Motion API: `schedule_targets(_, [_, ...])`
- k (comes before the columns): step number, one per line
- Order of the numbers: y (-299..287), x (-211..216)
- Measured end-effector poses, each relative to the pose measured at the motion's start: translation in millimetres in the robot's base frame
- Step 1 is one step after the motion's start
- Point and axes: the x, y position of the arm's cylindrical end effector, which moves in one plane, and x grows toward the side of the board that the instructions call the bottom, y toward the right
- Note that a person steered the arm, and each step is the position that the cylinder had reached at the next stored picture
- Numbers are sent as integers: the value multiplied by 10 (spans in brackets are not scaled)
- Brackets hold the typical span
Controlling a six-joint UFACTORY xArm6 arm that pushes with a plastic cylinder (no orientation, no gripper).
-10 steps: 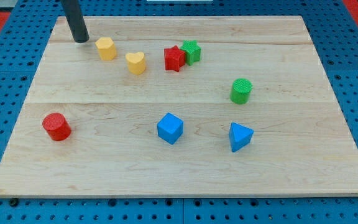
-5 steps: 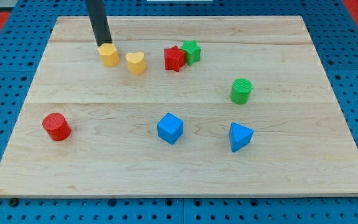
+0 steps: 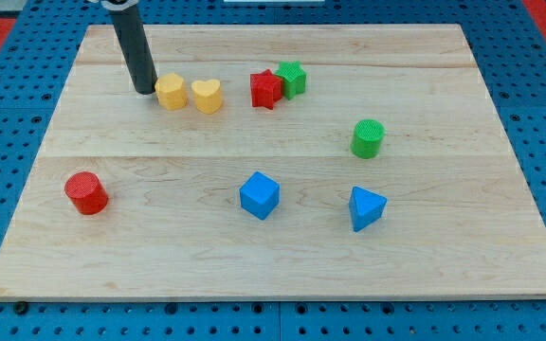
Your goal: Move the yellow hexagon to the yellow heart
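Observation:
The yellow hexagon (image 3: 171, 91) sits near the view's top left, its right side close against the yellow heart (image 3: 207, 96), with little or no gap showing. My tip (image 3: 144, 90) rests on the board just left of the hexagon, touching or nearly touching its left side. The dark rod rises from there toward the view's top.
A red star (image 3: 265, 89) and a green star (image 3: 292, 78) stand together right of the heart. A green cylinder (image 3: 368, 138) is at the right. A blue cube (image 3: 259, 195) and a blue triangular block (image 3: 366, 207) sit lower down. A red cylinder (image 3: 86, 192) is at the lower left.
My tip moved from the board's top left onto the hexagon's left side. The hexagon slid right and slightly down until it sits against the heart. The heart has not moved.

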Motion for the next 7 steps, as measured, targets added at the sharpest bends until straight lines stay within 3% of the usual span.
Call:
schedule_targets(3, [-234, 547])
schedule_targets(7, [-44, 251])
